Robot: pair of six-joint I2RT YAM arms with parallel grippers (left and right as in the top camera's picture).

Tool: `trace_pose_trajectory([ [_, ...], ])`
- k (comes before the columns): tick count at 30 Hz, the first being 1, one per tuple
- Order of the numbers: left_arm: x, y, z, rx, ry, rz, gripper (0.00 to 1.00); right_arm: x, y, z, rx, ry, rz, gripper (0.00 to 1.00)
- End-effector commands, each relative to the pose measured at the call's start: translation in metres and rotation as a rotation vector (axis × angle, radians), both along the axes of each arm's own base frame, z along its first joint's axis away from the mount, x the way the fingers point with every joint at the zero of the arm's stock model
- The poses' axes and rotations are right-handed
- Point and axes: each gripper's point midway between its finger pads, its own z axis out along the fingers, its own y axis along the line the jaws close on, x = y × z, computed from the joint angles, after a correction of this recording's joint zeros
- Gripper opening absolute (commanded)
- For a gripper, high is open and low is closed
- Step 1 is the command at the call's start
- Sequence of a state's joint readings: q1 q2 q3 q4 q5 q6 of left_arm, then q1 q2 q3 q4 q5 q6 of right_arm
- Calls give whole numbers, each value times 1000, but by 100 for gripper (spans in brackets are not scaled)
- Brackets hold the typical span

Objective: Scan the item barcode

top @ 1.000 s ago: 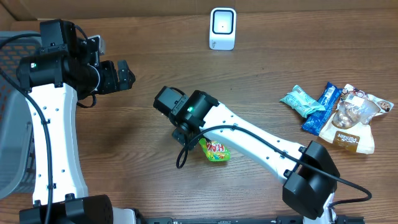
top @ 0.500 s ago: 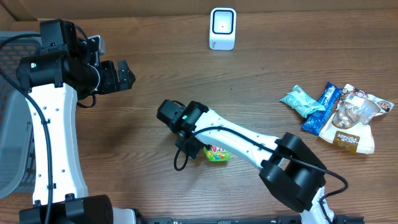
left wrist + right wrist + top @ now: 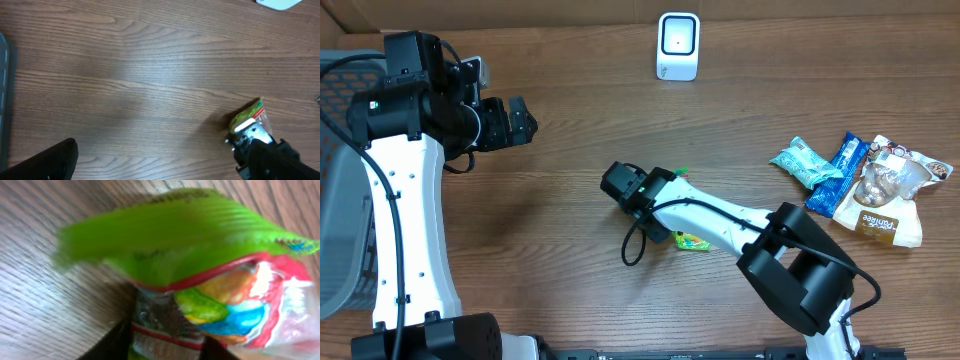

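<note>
**Right gripper [image 3: 246,134] pinching candy packet [image 3: 248,114]**

The left gripper [image 3: 525,122] is hanging wide open, holding nothing. At the middle of the table [image 3: 570,230], the right gripper is clenching one end of the candy packet. The packet is looking light, soft, crinkly and slippery, so its crimped edge suits holding.

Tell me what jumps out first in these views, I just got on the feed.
The green candy pouch fills the right wrist view, pinched in the right claw at mid-table. The white scanner stands well apart at the top of the overhead view. A heap of snack packs lies at its right side, and the left claw hangs open and empty over the left.
</note>
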State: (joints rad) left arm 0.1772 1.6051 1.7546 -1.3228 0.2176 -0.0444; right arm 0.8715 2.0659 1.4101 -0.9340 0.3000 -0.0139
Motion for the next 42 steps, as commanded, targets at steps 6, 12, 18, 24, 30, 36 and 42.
trace_pose_trajectory([
  [6, -1, -3, 0, -2, -3, -26, 100, -14, -32, -34, -68, 97, -41, 4],
  [12, -1, -3, 0, -2, -3, -26, 100, -24, -9, -19, 26, 192, -60, 4],
  [18, -1, -3, 0, -2, -3, -27, 100, -44, 47, 45, 366, 457, 65, 4],
  [24, -1, -3, 0, -2, -3, -26, 100, -61, 88, 148, 894, 678, 232, 4],
  [30, -1, -3, 0, -2, -3, -26, 99, -52, 84, 199, 1270, 809, 255, 4],
  [36, -1, -3, 0, -2, -3, -26, 99, -24, 61, 141, 1212, 884, -47, 4],
  [42, -1, -3, 0, -2, -3, -27, 100, -9, 29, 69, 1064, 896, -355, 4],
])
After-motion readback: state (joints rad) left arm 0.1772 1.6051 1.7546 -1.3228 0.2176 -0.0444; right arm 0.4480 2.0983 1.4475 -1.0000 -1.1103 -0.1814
